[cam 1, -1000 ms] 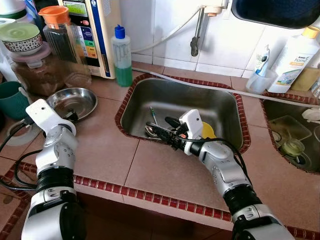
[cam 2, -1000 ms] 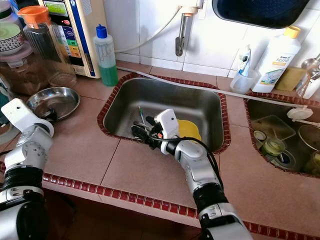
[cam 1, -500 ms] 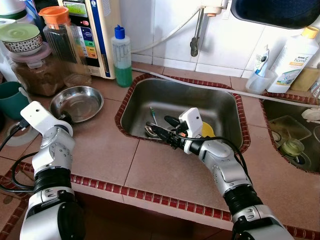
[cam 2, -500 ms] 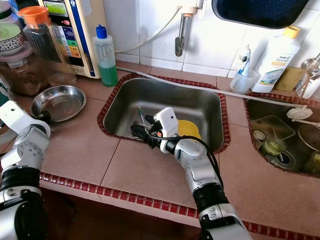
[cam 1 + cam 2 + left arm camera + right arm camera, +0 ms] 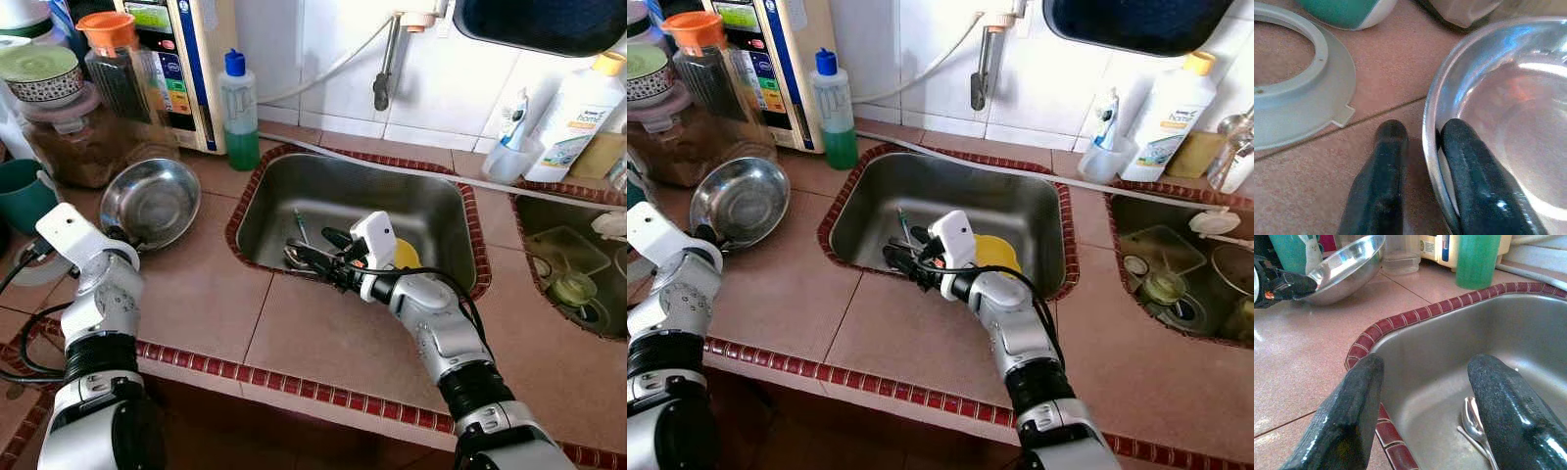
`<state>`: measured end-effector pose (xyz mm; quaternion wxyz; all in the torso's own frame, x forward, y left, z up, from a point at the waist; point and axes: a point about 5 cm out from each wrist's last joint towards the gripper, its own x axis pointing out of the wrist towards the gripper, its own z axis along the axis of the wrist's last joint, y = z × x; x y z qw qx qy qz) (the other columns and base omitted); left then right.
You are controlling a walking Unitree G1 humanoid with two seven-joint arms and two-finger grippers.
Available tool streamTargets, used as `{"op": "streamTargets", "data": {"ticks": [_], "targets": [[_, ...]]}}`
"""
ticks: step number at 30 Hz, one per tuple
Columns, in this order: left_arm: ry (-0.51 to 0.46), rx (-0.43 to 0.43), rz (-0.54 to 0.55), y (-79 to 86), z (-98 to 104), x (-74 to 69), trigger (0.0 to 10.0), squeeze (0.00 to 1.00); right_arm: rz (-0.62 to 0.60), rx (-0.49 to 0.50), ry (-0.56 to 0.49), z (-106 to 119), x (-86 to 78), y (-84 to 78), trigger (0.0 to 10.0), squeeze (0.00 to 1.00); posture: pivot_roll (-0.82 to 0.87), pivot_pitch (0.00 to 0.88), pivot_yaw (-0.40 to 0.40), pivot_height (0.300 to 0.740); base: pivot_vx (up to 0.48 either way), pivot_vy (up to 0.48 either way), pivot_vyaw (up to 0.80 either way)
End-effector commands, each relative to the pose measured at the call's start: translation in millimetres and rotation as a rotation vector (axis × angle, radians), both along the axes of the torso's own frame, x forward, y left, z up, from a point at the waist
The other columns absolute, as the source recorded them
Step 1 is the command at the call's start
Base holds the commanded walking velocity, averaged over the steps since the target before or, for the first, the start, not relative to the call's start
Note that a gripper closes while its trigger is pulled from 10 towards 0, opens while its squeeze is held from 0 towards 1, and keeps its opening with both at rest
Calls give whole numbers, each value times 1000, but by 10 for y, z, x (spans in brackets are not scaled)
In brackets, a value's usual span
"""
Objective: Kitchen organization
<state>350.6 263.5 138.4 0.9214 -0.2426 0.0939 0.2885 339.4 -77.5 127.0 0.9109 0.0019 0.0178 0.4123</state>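
- The left wrist view shows, close up, what the head views leave small: the left pincer (image 5: 1418,147) stands open astride the rim of the steel bowl (image 5: 150,203), one black finger (image 5: 1471,186) inside the bowl and the other outside on the tiled desk (image 5: 323,343).
- That same view shows a pale plastic ring (image 5: 1298,93) lying flat on the desk just beside the bowl, and the base of a teal cup (image 5: 1347,7) beyond it.
- The head views show the bowl tilted, its far edge lifted toward the brown-filled jar (image 5: 69,137), its near edge low at the left pincer.
- The right wrist view looks between the two spread fingers of the right pincer (image 5: 1425,396), which holds nothing and hangs over the near left corner of the steel sink (image 5: 431,211).
- Below those fingers a spoon (image 5: 1474,421) lies on the sink floor; the head views also show a yellow dish (image 5: 407,257) there, partly hidden by the right wrist.
- A green soap bottle (image 5: 239,113) stands on the desk between the bowl and the sink's back corner.
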Motion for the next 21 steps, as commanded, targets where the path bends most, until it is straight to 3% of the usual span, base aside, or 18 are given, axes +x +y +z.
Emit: {"op": "streamTargets", "data": {"ticks": [1,9,21], "targets": [[9,9,-12,-38,-45,-18,0,0,12,0,-19,62,7,13,10000,0,104,52,-18,740,0,0,0],[-100,80,-31,-147,-6,-111,0,0,1,-1,-19,58,9,-1,10000,0,104,45,-17,740,0,0,0],[-135,147,-61,-237,-10,-220,0,0,-16,4,-11,46,20,-6,10000,0,113,29,-19,740,0,0,0]]}}
